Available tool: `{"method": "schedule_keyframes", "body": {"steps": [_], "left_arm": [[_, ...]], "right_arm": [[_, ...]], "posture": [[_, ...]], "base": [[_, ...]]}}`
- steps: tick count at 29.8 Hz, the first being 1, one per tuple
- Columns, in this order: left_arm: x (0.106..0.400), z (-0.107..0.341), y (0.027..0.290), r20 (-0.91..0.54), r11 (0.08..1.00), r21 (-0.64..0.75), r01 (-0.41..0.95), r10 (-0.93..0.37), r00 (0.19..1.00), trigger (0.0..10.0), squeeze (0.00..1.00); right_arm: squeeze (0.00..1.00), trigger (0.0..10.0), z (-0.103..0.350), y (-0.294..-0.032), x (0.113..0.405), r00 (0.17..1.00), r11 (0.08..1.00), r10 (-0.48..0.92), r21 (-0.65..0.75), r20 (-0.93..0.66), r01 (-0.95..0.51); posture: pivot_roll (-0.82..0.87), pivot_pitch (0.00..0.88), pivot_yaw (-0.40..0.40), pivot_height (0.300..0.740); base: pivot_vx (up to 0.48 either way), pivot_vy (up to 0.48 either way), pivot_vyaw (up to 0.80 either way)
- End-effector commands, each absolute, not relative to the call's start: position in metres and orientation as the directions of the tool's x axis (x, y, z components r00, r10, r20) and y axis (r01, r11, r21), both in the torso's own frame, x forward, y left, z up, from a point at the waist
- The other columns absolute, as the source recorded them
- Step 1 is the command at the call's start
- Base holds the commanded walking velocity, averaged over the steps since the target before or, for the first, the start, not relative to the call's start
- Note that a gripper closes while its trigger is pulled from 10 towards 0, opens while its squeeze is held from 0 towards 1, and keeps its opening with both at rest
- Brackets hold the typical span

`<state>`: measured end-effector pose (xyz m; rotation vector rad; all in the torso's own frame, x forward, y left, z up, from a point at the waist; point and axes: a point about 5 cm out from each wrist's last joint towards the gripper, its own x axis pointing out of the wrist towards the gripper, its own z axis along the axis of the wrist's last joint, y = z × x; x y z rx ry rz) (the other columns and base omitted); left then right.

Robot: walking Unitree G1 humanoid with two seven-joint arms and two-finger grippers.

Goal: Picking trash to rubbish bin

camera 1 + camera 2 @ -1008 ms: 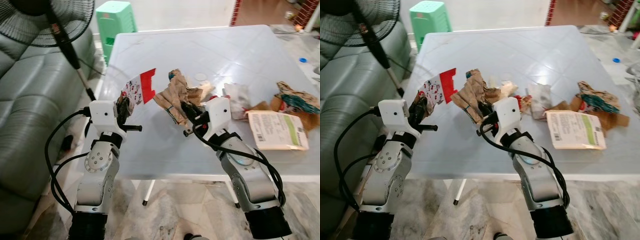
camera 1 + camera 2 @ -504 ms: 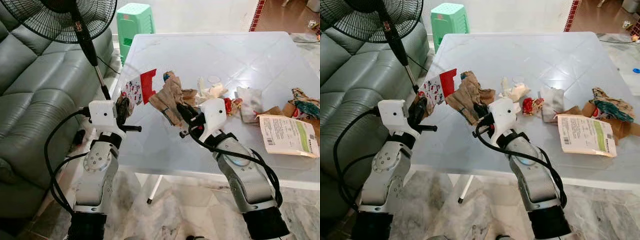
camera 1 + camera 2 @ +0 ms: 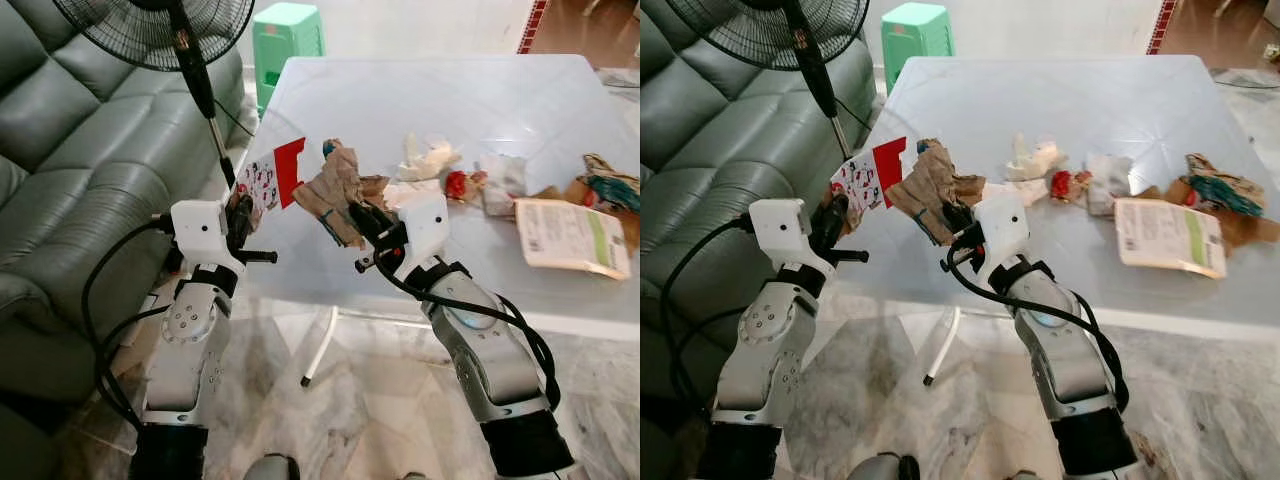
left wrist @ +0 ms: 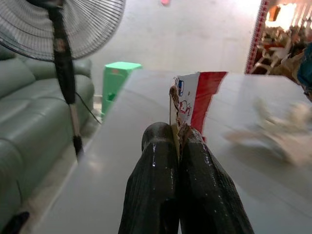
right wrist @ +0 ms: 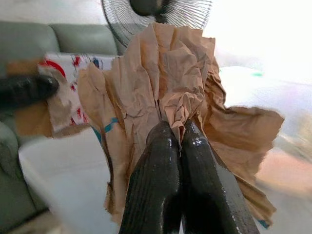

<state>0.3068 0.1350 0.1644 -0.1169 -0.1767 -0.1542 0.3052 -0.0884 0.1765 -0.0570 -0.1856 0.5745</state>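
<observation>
Holding red-and-white wrapper clamped in left gripper fingers, crumpled brown paper pinched by right gripper, both over surface near edge, sofa beside.

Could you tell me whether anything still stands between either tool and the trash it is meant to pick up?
No, nothing does. The left tool is already shut on the red and white wrapper, and the right tool is shut on the crumpled brown paper. Both pieces are held off the white table. No rubbish bin can be made out.
</observation>
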Motion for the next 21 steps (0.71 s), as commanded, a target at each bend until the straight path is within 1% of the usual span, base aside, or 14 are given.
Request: {"method": "schedule_keyframes", "body": {"steps": [1,4,10,18,20,21], "left_arm": [[0.3065,0.1652,0.1317,0.182,0.978,-0.101,0.182,-0.162,0.97,4.0,0.0],[0.3067,0.1652,0.1316,0.182,0.978,-0.103,0.182,-0.162,0.97,4.0,0.0],[0.3068,0.1647,0.1297,0.182,0.976,-0.108,0.189,-0.168,0.969,4.1,0.0],[0.3072,0.1645,0.1285,0.182,0.975,-0.111,0.193,-0.171,0.968,4.2,0.0],[0.3077,0.165,0.1287,0.188,0.973,-0.122,0.196,-0.171,0.967,4.9,0.0],[0.3077,0.165,0.1287,0.188,0.973,-0.122,0.196,-0.171,0.967,4.9,0.0]], "right_arm": [[0.0,0.0,0.1776,-0.0906,0.3053,0.825,0.841,0.541,-0.103,0.164,-0.531],[0.0,0.0,0.1777,-0.0907,0.3055,0.825,0.842,0.54,-0.104,0.165,-0.53],[0.0,0.0,0.1781,-0.0915,0.3062,0.827,0.843,0.538,-0.107,0.164,-0.527],[0.0,0.0,0.1777,-0.0925,0.3061,0.829,0.845,0.535,-0.107,0.164,-0.524],[0.0,0.0,0.1773,-0.0933,0.3057,0.831,0.847,0.532,-0.108,0.162,-0.521],[0.0,0.0,0.1773,-0.0933,0.3057,0.831,0.847,0.532,-0.108,0.162,-0.521]], "posture": [[-0.02,0.082,0.061,0.74],[-0.02,0.083,0.059,0.74],[-0.02,0.081,0.059,0.74],[-0.03,0.08,0.061,0.74],[-0.03,0.081,0.06,0.74],[-0.03,0.081,0.06,0.74]], "base": [[0.0,-0.255,0.0],[0.0,-0.259,0.0],[-0.259,-0.259,0.0],[0.0,0.0,0.0],[0.0,0.0,0.0],[0.0,0.0,0.0]]}}
